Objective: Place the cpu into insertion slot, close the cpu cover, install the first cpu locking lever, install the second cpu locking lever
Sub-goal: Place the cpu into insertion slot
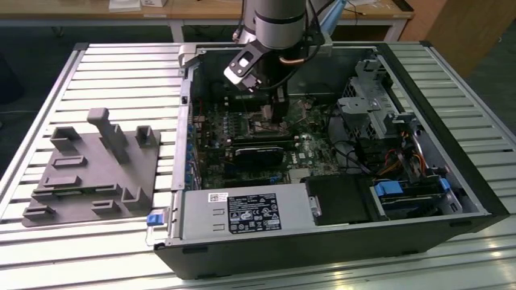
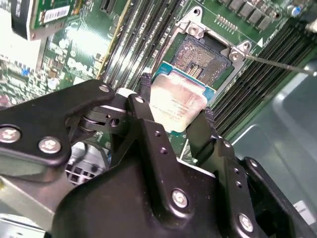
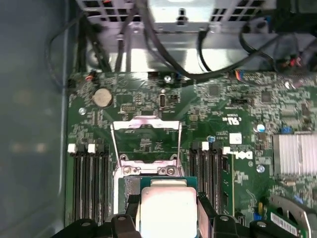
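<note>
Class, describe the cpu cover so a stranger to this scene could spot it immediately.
Inside the open computer case, find the green motherboard. Between its two banks of long black memory slots, the cpu cover stands lifted open: a thin silvery metal frame with a big square cut-out, unlike the solid-topped cpu nearby.

Cpu [image 3: 167, 213] top was dull silver-grey metal with soft sheen. Gripper [image 2: 176, 99] body was matt black, screws bright steel. Cpu cover [image 3: 145, 124] was bare shiny metal. Bench [image 1: 121, 66], left of frame, was ribbed pale satin metal.
</note>
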Controlling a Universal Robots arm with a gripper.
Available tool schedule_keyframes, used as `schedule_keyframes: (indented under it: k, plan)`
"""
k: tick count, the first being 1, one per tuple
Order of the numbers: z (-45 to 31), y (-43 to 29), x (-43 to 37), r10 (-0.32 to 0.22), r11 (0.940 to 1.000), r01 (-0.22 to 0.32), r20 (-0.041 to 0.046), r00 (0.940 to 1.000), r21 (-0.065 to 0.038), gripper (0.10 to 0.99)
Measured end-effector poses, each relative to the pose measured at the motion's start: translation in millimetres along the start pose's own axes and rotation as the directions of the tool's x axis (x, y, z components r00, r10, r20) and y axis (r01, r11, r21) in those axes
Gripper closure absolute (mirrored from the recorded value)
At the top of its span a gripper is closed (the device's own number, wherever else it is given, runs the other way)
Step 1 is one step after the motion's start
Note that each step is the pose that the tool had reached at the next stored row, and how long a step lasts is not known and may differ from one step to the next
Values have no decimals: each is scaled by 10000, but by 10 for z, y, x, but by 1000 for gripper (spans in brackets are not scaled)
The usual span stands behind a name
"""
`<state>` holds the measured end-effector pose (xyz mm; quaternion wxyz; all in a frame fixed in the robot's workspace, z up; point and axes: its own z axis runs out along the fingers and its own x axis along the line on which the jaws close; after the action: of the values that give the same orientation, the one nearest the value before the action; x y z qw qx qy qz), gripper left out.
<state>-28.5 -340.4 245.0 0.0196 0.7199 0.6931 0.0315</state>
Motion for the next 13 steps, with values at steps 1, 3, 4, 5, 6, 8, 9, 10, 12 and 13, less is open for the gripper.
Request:
schedule_keyframes:
  k: [1,3,4,5,6,8,9,10,12,13]
  plan:
    - [3,0,0,164,9999,-164,11,9999,-4,549]
    - [6,-3,-1,311,9995,-311,-46,9995,-1,549]
    - [7,-3,0,324,9995,-324,-193,9993,8,549]
    - [8,-3,0,337,9994,-336,-368,9988,21,549]
    - [8,-3,0,349,9994,-348,-546,9979,34,549]
    - [9,-3,0,367,9993,-364,-787,9962,51,549]
    - [13,-6,0,371,9993,-368,-815,9960,53,549]
    - [21,-10,0,372,9993,-369,-830,9959,53,549]
    - [42,-16,-1,304,9995,-300,-841,9960,56,549]
    - [58,-19,-2,214,9998,-209,-848,9962,59,549]
